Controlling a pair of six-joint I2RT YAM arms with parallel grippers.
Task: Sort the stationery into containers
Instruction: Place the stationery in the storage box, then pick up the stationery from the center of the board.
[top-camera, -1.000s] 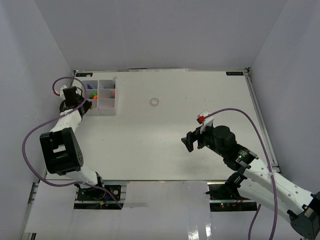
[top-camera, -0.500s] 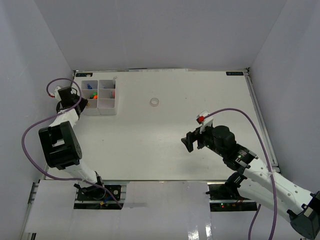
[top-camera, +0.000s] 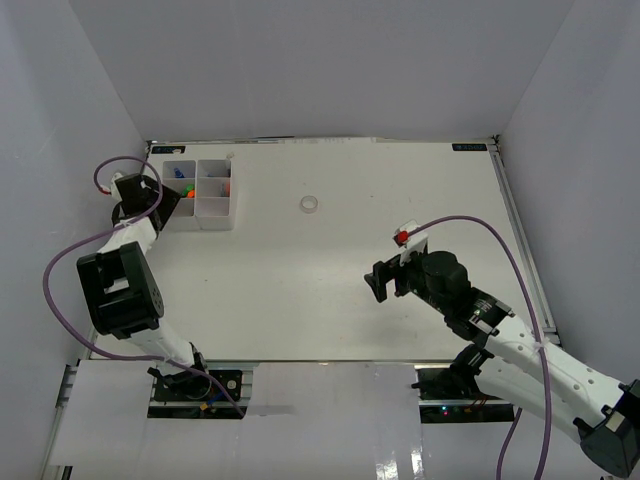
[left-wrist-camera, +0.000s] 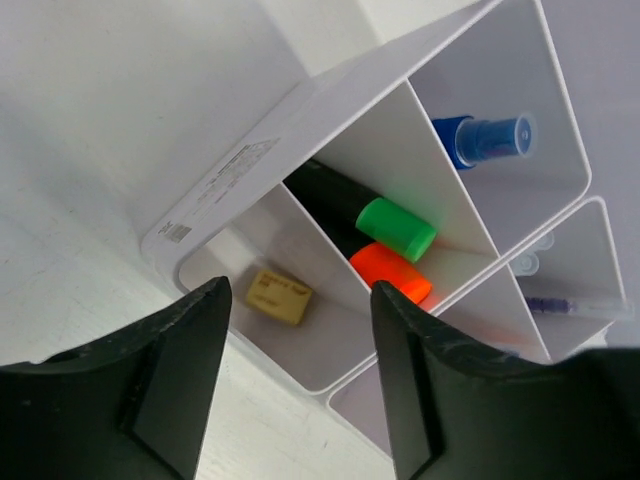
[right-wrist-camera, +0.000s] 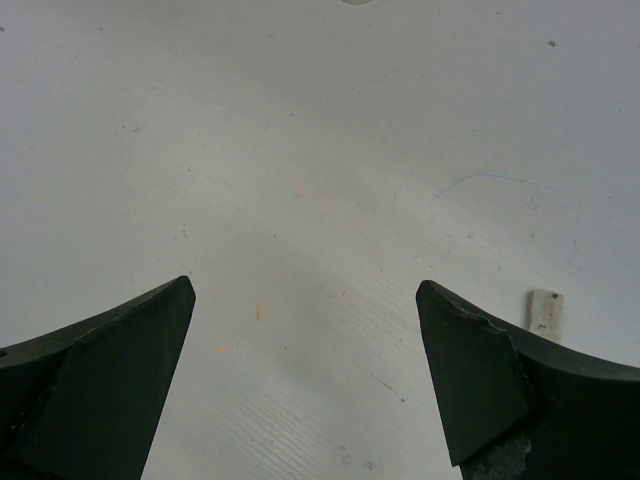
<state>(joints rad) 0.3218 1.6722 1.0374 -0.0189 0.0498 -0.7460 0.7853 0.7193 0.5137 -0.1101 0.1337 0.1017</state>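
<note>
While hovering just beside tray (top-camera: 197, 184) at upper left of top view: spread wide on left fingers (left-wrist-camera: 160, 390), gripping nothing.
Same on right fingers (right-wrist-camera: 100, 380): released, over bare counter (top-camera: 300, 290), right of centre. In left wrist view, mid-frame compartment: green-capped highlighter (left-wrist-camera: 397, 229) touching orange-capped highlighter (left-wrist-camera: 392, 272), caps side by side. Lower-left compartment: eraser (left-wrist-camera: 279, 296), flat. Upper-right compartment: blue-capped glue bottle (left-wrist-camera: 485, 138). Right edge, next column: pen (left-wrist-camera: 575, 305). Outside tray, upper centre of top view: tape ring (top-camera: 310, 204) on counter, well apart from both arms.
</note>
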